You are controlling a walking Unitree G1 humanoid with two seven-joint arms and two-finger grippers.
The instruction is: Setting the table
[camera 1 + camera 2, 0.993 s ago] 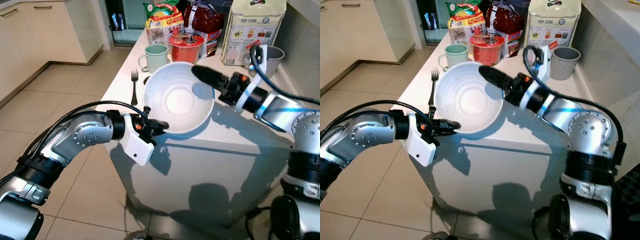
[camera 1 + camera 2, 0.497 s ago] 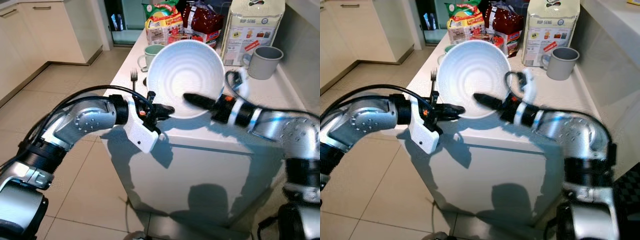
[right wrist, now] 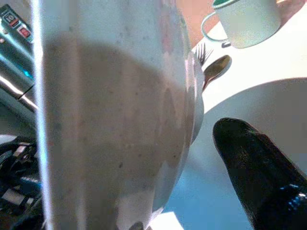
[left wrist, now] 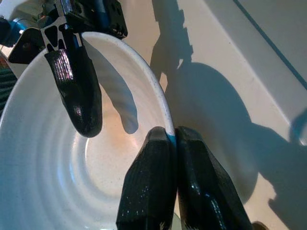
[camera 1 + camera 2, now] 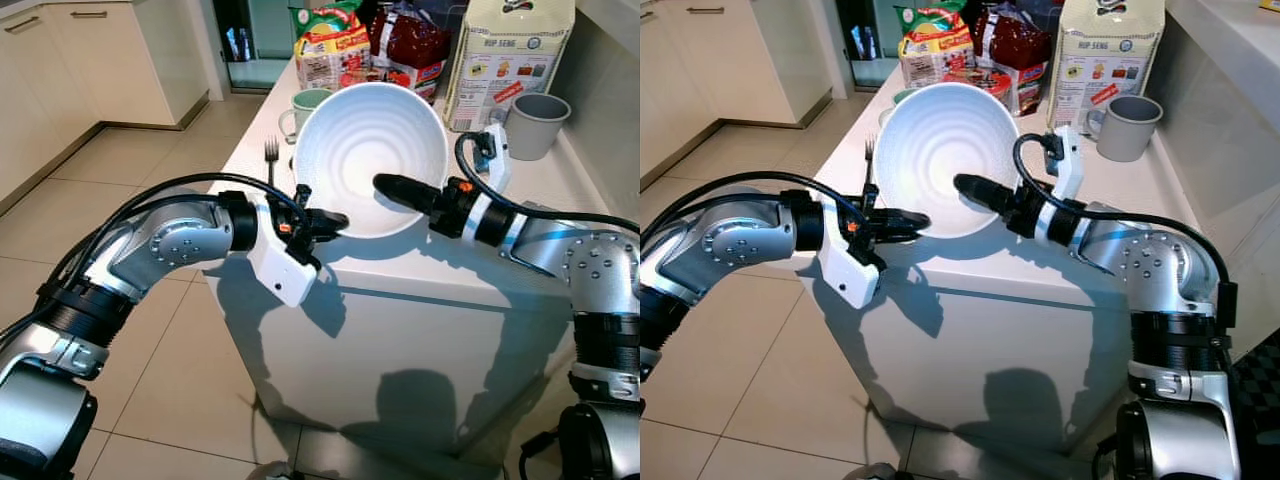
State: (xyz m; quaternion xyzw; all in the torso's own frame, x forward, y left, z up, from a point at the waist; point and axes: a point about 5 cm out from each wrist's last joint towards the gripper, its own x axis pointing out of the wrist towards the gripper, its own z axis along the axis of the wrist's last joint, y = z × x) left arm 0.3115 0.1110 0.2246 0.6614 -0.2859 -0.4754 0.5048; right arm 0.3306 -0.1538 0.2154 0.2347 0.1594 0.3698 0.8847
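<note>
Holding the white bowl (image 5: 370, 155) tipped up on edge over the tabletop (image 5: 480, 255), the left hand (image 5: 335, 222) is pinched tight on its lower rim, while the right hand (image 5: 385, 185), fingers spread around the rim, sits at its right side.

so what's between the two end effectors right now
The tilted white bowl. The left end effector pinches its lower rim, and the right end effector has one finger inside and one behind the wall, as the eye views and both wrist views show.
</note>
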